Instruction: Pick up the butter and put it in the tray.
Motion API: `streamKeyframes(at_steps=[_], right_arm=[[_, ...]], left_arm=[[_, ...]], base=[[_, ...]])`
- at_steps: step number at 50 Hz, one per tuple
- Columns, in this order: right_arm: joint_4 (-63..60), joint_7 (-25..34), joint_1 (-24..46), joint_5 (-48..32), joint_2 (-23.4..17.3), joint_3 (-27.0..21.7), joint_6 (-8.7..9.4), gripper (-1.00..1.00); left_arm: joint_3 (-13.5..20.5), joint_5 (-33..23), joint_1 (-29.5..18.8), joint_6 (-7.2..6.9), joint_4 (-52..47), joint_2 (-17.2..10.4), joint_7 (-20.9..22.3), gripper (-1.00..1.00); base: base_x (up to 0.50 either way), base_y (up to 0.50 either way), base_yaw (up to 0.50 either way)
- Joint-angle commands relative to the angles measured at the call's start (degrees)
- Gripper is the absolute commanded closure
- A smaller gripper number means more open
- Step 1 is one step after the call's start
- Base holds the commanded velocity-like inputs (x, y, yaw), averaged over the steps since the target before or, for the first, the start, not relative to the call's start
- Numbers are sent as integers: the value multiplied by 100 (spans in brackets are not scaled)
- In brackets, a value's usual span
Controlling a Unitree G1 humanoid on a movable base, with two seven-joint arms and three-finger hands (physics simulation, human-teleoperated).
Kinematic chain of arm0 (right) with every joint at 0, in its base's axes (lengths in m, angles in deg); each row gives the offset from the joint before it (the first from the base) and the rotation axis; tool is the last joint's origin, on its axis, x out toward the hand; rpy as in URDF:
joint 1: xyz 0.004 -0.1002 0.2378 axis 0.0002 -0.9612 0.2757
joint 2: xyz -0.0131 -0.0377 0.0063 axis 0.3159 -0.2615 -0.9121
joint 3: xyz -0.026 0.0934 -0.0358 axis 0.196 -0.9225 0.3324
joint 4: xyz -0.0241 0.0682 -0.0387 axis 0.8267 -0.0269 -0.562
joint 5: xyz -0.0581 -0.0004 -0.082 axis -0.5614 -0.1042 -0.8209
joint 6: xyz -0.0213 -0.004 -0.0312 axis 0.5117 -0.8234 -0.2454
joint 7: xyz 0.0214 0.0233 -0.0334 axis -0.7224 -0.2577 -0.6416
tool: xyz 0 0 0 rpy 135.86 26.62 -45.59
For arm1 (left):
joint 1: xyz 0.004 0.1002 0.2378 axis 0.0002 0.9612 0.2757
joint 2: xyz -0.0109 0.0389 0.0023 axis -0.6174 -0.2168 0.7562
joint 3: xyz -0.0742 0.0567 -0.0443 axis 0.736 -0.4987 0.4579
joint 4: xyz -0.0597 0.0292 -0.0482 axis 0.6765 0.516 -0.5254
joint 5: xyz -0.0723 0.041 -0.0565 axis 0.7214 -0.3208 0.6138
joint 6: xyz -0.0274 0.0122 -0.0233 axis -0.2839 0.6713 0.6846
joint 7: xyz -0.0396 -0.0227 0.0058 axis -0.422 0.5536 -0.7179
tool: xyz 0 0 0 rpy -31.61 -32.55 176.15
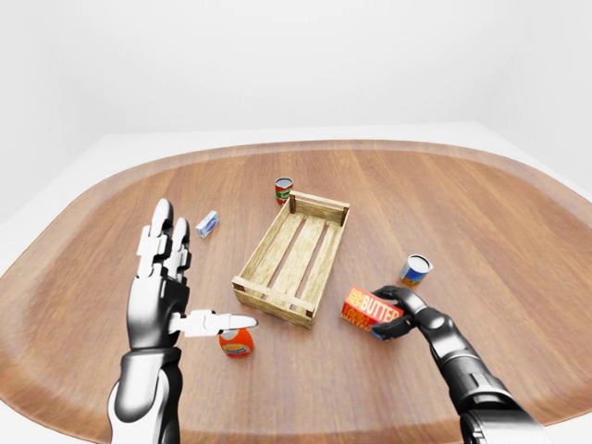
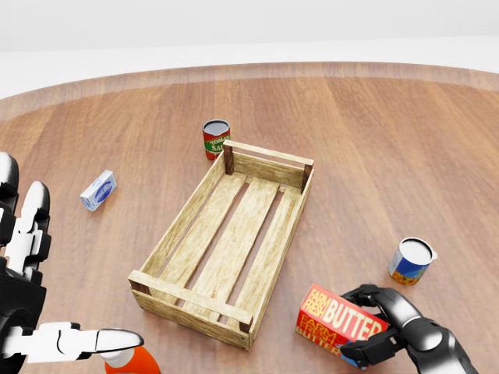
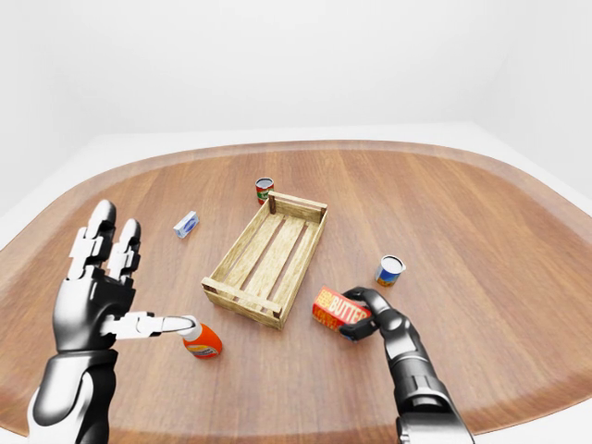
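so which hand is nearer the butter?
Right. The right hand has its fingers closed round the right end of the butter; the left hand is raised, open, far across on the left, past the tray.

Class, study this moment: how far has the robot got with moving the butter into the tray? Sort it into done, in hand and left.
Done: the right hand has reached the butter, its fingers wrapped around the box's right end.
In hand: securing that grip; the box appears to rest on the table beside the tray.
Left: lifting it, carrying it over the rim and releasing it inside; the tray holds nothing. The left hand is open, uninvolved.
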Motion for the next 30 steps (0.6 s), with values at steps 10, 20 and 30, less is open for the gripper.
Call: streamKeyframes(at_steps=[10, 20, 30], right_arm=[[194, -163, -52, -81, 79, 62, 0, 100], [37, -109, -109, -87, 70, 68, 0, 100], [-1425, 381, -510, -429, 57, 22, 0, 100]], left_arm=[[6, 30, -167, 0, 229, 29, -260, -100], [15, 30, -172, 0, 192, 29, -260, -100], [17, 34, -178, 0, 226, 29, -257, -100]], base=[[0, 0, 0], [0, 0, 0], [0, 0, 0]])
